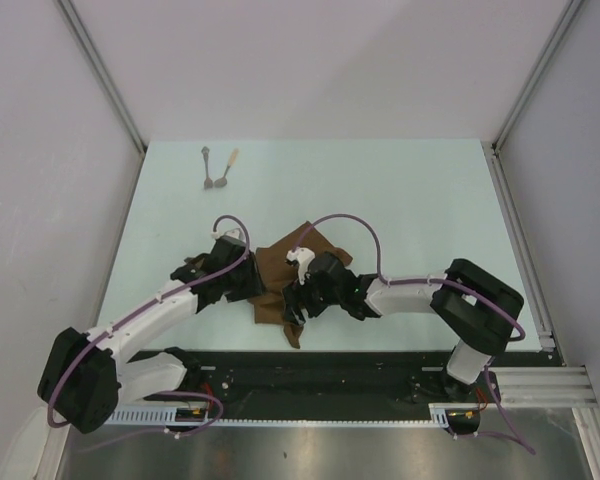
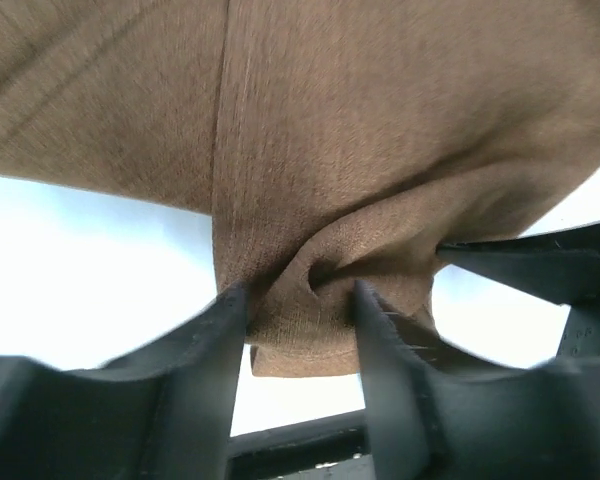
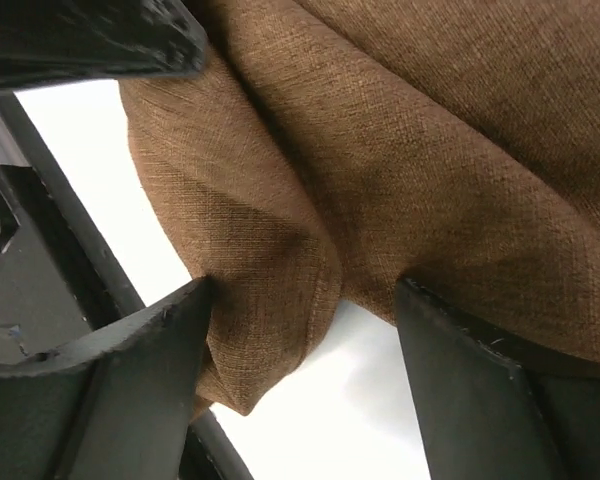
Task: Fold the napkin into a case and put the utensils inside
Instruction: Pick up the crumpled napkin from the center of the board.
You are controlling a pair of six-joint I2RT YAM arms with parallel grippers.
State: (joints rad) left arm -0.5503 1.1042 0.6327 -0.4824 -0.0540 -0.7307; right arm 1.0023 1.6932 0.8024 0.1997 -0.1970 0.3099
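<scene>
The brown napkin (image 1: 278,262) lies crumpled near the table's front middle, between my two grippers. My left gripper (image 1: 260,290) is closing on a bunched fold of it; in the left wrist view the cloth (image 2: 380,130) fills the gap between the fingers of that gripper (image 2: 300,300). My right gripper (image 1: 292,302) is open around a hemmed corner of the napkin (image 3: 270,260), with bare table showing inside the gap of that gripper (image 3: 305,295). The two utensils, grey-handled (image 1: 208,168) and tan-handled (image 1: 227,168), lie side by side at the far left. No case shape shows.
The pale table (image 1: 410,200) is walled by white panels with metal rails left and right. A black strip (image 1: 330,370) runs along the near edge by the arm bases. The right gripper's dark finger (image 2: 540,262) shows close beside the left one.
</scene>
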